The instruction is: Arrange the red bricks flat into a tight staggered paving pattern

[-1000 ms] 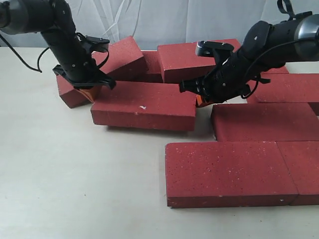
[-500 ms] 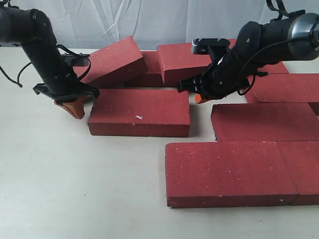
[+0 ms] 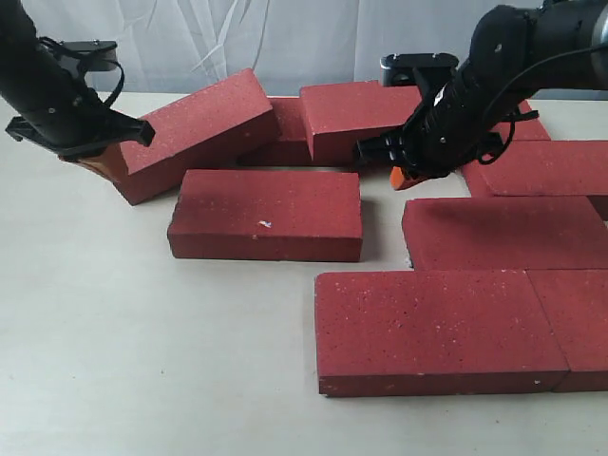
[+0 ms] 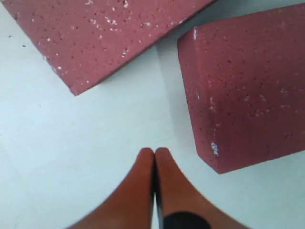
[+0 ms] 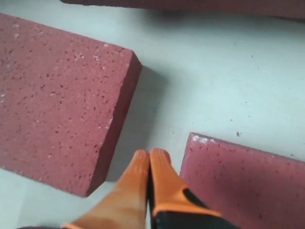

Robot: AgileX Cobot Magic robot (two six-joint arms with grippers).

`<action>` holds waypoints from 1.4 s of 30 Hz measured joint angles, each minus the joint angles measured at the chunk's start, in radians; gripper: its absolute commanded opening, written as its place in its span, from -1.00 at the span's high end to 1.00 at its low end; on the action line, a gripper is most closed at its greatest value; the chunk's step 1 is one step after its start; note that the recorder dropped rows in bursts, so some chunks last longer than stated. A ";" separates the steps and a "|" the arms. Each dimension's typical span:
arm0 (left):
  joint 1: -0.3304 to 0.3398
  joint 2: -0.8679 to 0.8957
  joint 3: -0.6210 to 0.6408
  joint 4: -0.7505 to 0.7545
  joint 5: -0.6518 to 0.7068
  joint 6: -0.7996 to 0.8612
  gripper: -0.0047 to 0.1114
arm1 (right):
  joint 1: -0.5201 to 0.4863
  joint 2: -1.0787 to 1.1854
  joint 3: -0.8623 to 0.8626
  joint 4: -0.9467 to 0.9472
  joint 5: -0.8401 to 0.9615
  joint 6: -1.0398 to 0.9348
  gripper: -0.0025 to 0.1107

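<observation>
A white curtain (image 3: pixel 285 38) hangs behind the pale table (image 3: pixel 142 380).

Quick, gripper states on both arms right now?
Left gripper: closed, holding nothing.
Right gripper: closed, holding nothing.

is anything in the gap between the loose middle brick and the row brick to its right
No object lies in it, only bare table. But the shut right gripper hangs at the gap's far end between the loose brick and the row brick.
</observation>
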 measured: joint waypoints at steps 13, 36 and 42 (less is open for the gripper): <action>-0.055 -0.303 0.304 -0.018 -0.194 -0.002 0.92 | 0.113 -0.142 -0.004 -0.002 0.182 0.005 0.97; -0.094 -0.513 0.572 0.033 -0.517 -0.002 0.92 | 0.278 -0.040 0.067 0.224 -0.008 0.009 0.97; -0.094 -0.406 0.565 0.019 -0.537 -0.008 0.92 | 0.278 -0.024 0.067 0.253 -0.028 0.009 0.97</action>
